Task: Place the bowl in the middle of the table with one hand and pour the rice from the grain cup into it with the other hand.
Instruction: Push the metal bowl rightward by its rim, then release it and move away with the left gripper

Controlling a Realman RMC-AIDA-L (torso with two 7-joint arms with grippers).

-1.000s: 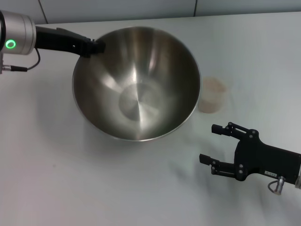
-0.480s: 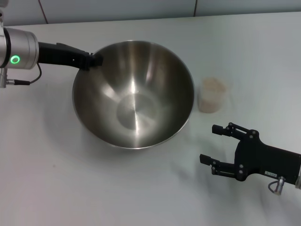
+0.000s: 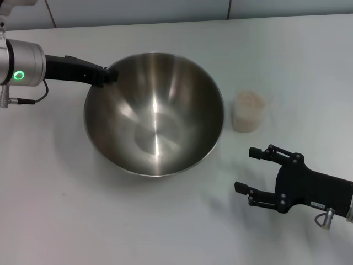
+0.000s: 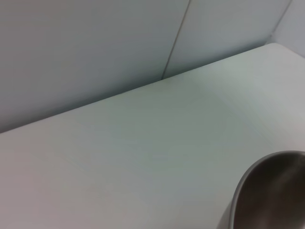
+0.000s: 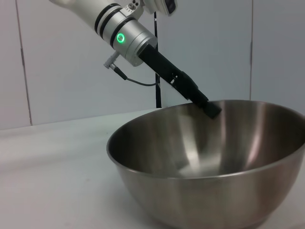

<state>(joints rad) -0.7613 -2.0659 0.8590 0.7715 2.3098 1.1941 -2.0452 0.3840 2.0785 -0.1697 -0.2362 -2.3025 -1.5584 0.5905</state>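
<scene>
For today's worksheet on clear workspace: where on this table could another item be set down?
Bare table runs in front of the bowl, and behind the bowl and cup. It is crowded between cup and right end effector, and where the left end effector holds the rim.

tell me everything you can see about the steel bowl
The bowl is large, round and made of shiny brushed metal with a thin rolled rim, deep, and empty inside. It is being lowered onto the white table, left of the grain cup and apart from it. The left pincer grips its far-left rim. The right pincer hangs open nearer the robot, clear of it.
</scene>
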